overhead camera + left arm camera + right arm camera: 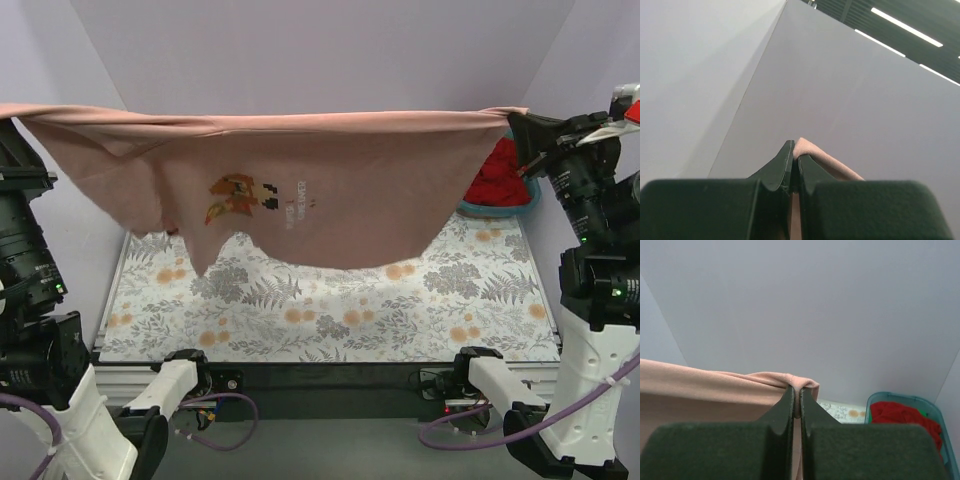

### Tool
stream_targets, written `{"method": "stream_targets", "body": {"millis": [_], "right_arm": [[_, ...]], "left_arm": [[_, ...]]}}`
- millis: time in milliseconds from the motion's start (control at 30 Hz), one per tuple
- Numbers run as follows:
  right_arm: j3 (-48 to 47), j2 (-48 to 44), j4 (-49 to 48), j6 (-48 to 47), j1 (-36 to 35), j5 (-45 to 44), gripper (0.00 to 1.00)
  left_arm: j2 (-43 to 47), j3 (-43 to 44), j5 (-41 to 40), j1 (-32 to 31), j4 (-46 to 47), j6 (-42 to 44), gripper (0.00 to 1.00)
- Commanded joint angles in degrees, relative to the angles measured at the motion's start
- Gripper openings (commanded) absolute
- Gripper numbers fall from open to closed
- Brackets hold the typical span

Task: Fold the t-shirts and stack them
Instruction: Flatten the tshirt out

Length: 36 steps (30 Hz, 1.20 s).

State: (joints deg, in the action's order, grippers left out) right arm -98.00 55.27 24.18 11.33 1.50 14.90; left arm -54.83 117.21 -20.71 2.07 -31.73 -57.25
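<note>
The salmon-pink t-shirt [300,180] hangs stretched wide in the air above the table, its white lettering and printed mark facing the camera. My left gripper [8,118] is shut on its left top corner at the frame's left edge; the wrist view shows the cloth [822,156] pinched between the fingers [781,167]. My right gripper [520,130] is shut on the right top corner; the cloth [715,390] bunches over the fingertips [790,402]. The red t-shirt [497,178] lies crumpled in the teal tub [528,199] at the back right, and shows in the right wrist view [902,417].
The grey-and-orange floral cloth [330,300] covers the table under the hanging shirt. Purple walls enclose the back and sides. The arm bases and cables sit at the near edge.
</note>
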Motion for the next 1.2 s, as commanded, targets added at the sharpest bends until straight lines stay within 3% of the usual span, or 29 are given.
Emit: {"method": "stream_targets", "body": {"millis": [0, 267, 467, 567, 733, 867, 1000, 1167], "right_arm": [[-0.79, 1.42, 3.33, -4.21, 1.32, -5.75, 0.01], [6.74, 7.83, 1.05, -4.39, 1.32, -0.75, 0.01], [19.13, 17.76, -8.88, -2.99, 1.32, 1.36, 0.01], [23.72, 24.96, -17.66, -1.32, 1.23, 1.72, 0.01], [25.05, 40.69, -27.95, -0.87, 1.14, 0.75, 0.01], [17.68, 52.73, -30.60, -2.63, 0.96, 2.06, 0.01], [9.59, 63.27, -30.78, -4.04, 0.96, 3.65, 0.01], [3.09, 68.39, -30.60, -5.09, 0.96, 3.74, 0.01]], "left_arm": [[-3.35, 0.13, -2.50, -0.31, -0.36, 4.34, 0.00], [-11.43, -16.28, 9.10, -0.39, 1.31, 0.75, 0.00], [-22.06, -33.16, 11.21, -0.31, 10.27, -1.89, 0.00], [-31.37, -35.46, 11.83, -0.40, 13.17, -2.34, 0.00], [-46.83, -31.62, 9.81, -0.05, 17.05, -2.51, 0.00], [-60.36, -23.71, 8.76, 0.22, 17.05, -2.77, 0.00], [-67.06, -16.67, 9.28, 0.57, 16.61, -2.78, 0.00], [-68.92, -13.94, 11.47, 0.57, 15.47, -5.05, 0.00]]}}
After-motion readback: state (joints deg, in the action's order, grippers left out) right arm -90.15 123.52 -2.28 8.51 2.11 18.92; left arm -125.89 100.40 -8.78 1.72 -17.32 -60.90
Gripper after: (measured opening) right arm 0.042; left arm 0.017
